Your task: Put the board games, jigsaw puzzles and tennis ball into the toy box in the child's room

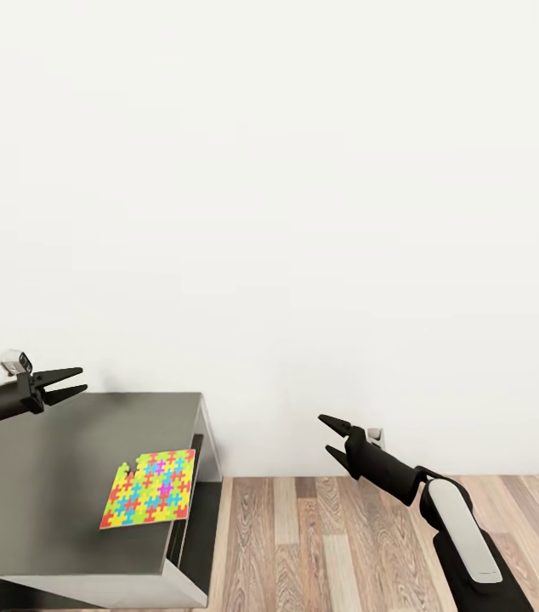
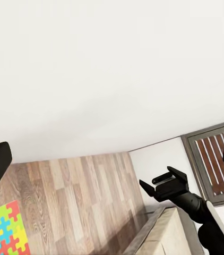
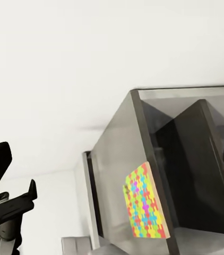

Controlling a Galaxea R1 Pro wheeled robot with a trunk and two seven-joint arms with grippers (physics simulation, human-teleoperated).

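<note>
One jigsaw puzzle, one grey desk, two claws: left, right.

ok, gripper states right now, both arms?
Left gripper: open, holding nothing, above the grey desk.
Right gripper: open, holding nothing, out over the wood floor.
The puzzle lies on the desk, ungrasped.

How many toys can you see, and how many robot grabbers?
Jigsaw puzzle: 1, lying on the grey table
End effectors: 2, the left and the right, both open and empty
Total: 3
</note>
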